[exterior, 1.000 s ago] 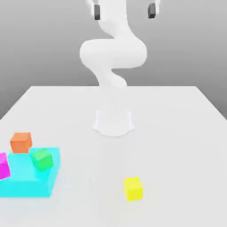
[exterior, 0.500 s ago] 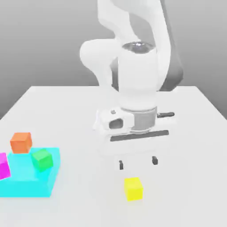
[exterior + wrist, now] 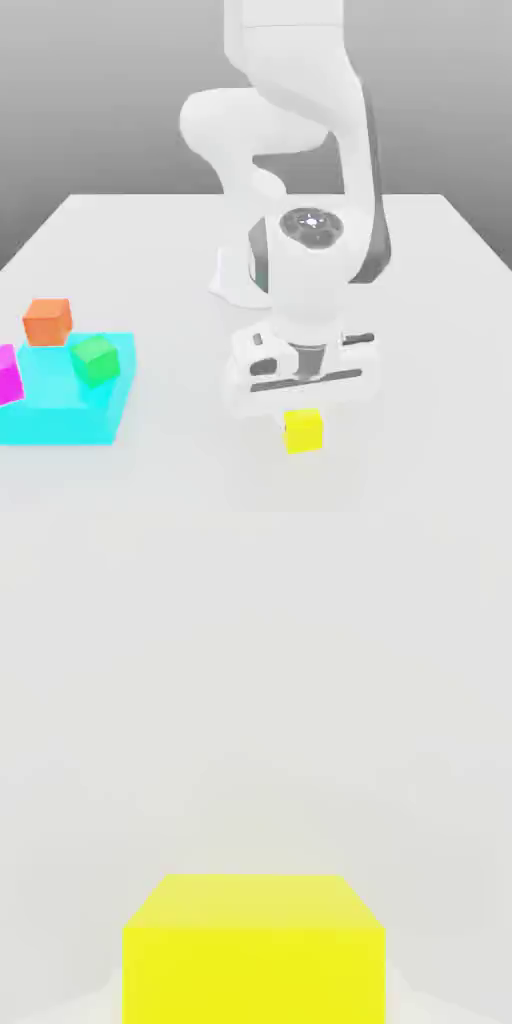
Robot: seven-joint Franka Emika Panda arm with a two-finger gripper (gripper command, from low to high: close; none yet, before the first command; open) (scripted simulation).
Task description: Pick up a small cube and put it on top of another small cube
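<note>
My hand (image 3: 303,405) sits right over the yellow cube (image 3: 303,430) near the desk's (image 3: 420,300) front edge; finger spread I cannot tell. An off-centre close could knock it away.

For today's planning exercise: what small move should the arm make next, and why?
Probably close the fingers on the small yellow cube. The white hand sits low directly over it on the white table, and the hand view shows the cube close up.

We see a glossy white arm (image 3: 290,120) of rounded, bulbous segments with dark grey bands at the joints, a round grey cap atop the wrist, a white cylindrical base (image 3: 232,275) and a blocky white hand (image 3: 300,372) with dark slots
</note>
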